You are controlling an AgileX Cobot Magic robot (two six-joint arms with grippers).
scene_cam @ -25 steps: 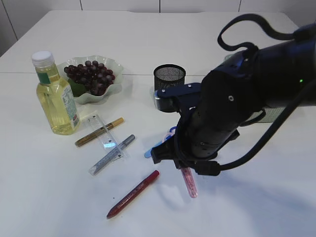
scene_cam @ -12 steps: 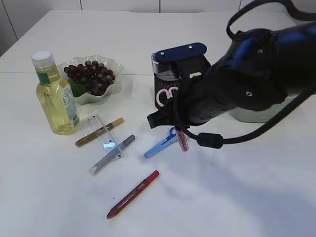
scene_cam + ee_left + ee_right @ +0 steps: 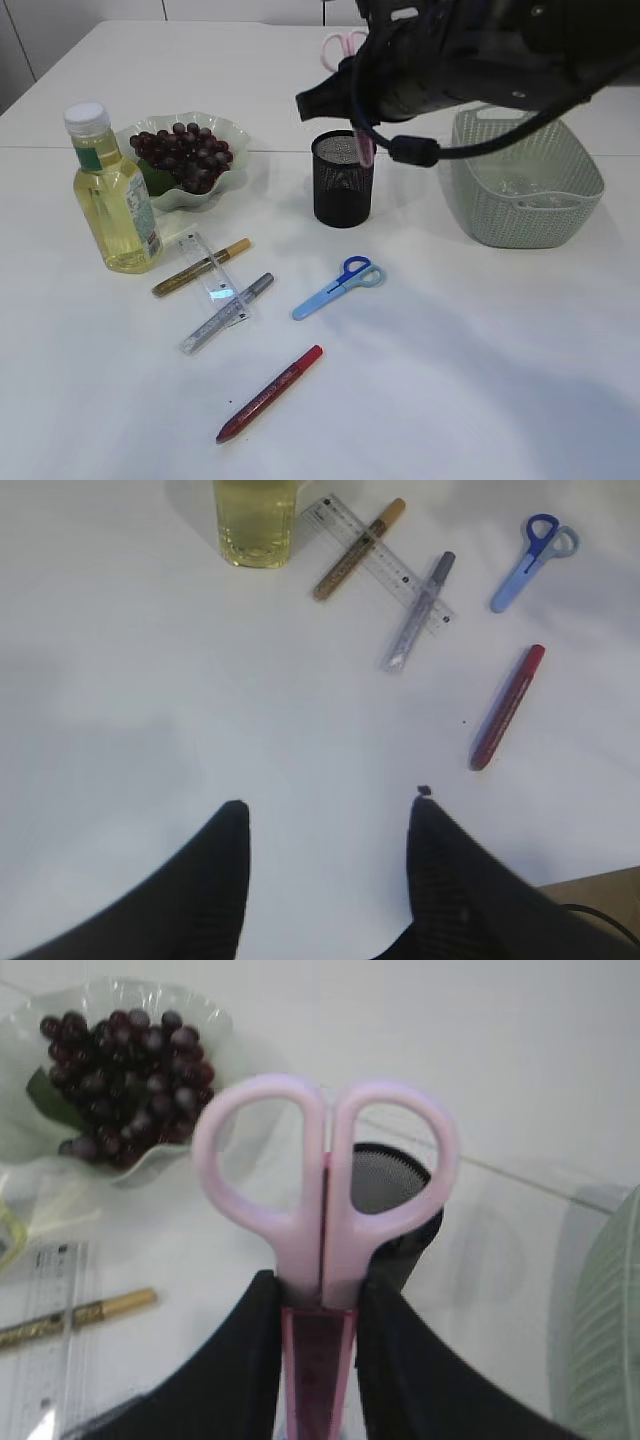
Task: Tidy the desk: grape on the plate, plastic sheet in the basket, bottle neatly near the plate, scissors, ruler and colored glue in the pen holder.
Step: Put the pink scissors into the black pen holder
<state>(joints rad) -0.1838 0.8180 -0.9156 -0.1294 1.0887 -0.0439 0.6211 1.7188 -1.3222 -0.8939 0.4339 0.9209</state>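
Pink scissors lifted over pen holder, right hand clamped

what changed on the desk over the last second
The right tool, shut on the pink scissors, lifted them from low over the table near the red glue pen and carried them up and back, so their sheathed tip now hangs just above the pen holder. The blue scissors, ruler, bottle, grapes and basket stayed put.
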